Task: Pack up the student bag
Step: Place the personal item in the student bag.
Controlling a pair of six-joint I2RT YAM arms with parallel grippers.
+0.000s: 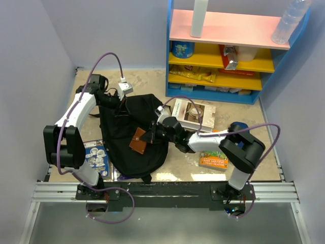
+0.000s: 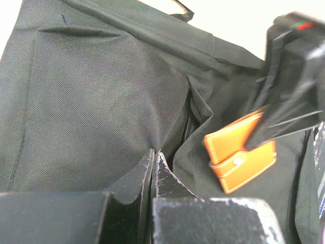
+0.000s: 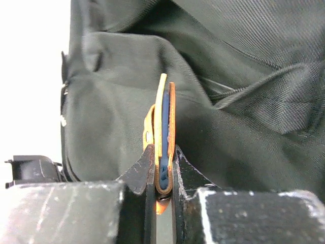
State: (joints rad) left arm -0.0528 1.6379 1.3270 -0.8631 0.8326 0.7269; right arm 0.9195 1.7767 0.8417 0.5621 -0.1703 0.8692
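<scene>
Showing the student bag lying on the table, the right gripper clamped on an orange wallet held edge-up over the bag's middle, and the left gripper pinched shut on fabric near the bag's opening.

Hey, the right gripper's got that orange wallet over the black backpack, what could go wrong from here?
The right gripper pinches the small orange leather snap wallet only by one thin edge; it could pivot or slip out.
The soft black fabric backpack shows just a narrow slit beside the wallet, so it may land on the fabric, not inside.
The left gripper, shut at a fabric fold, shows no clear hold, so the opening may sag shut.
</scene>
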